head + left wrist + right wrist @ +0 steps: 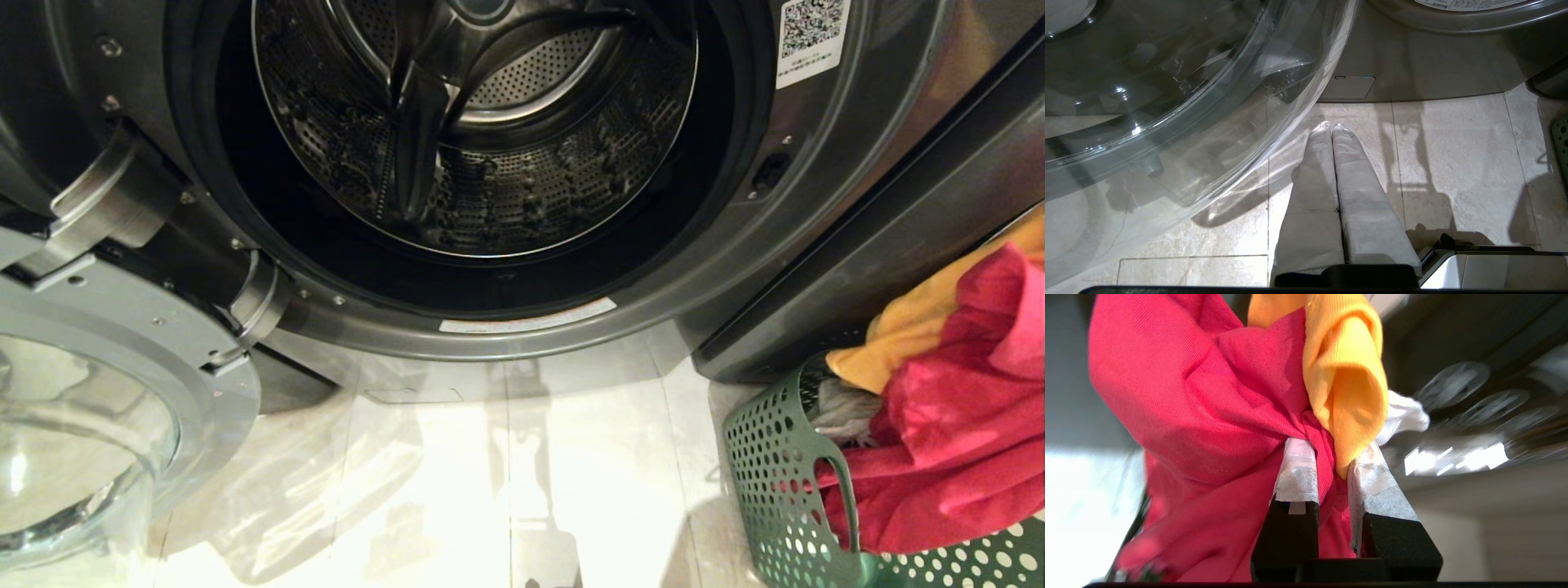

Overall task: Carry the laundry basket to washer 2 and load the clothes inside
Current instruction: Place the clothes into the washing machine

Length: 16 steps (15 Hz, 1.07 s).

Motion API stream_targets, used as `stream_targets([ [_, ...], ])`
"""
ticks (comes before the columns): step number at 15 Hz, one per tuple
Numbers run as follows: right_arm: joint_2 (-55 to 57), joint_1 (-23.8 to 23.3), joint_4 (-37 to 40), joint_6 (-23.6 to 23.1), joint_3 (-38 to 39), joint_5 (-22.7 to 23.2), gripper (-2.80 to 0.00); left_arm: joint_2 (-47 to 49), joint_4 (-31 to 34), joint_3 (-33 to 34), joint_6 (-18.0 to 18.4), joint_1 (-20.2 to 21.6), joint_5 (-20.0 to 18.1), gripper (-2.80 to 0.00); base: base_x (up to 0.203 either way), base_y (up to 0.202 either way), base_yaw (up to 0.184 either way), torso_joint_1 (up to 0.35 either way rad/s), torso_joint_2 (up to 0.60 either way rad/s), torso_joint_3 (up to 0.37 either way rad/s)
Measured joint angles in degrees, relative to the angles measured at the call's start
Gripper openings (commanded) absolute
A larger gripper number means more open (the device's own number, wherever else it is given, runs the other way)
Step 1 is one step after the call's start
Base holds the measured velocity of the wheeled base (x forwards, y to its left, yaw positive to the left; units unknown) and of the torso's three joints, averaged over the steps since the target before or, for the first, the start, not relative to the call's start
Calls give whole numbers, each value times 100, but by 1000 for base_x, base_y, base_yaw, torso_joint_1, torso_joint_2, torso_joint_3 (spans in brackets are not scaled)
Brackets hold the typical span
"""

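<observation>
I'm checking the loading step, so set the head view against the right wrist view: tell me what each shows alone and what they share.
Only the head view shows the washer's empty drum, its open glass door, the tiled floor and the green laundry basket at the right. Only the right wrist view shows the right gripper, shut on a bunch of the clothes, its taped fingers pinching pink-red cloth. Both show the clothes: pink-red, orange-yellow and a bit of white.
</observation>
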Motion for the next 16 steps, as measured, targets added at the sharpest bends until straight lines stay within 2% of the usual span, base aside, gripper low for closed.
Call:
stream_targets([
  [5,-543,-9,1127,129,-1981,-89,-280,0,0,0,0,0,0,-280,0,0,0,0,0,0],
  [8,-634,-5,2009,409,-3119,-86,-280,0,0,0,0,0,0,-280,0,0,0,0,0,0],
  [10,-668,23,2348,669,-3743,43,-280,0,0,0,0,0,0,-280,0,0,0,0,0,0],
  [11,-672,92,2377,822,-3948,278,-280,0,0,0,0,0,0,-280,0,0,0,0,0,0],
  [13,-656,441,2408,961,-4135,711,-280,0,0,0,0,0,0,-280,0,0,0,0,0,0],
  [16,-630,1436,2408,918,-4252,901,-280,0,0,0,0,0,0,-280,0,0,0,0,0,0],
])
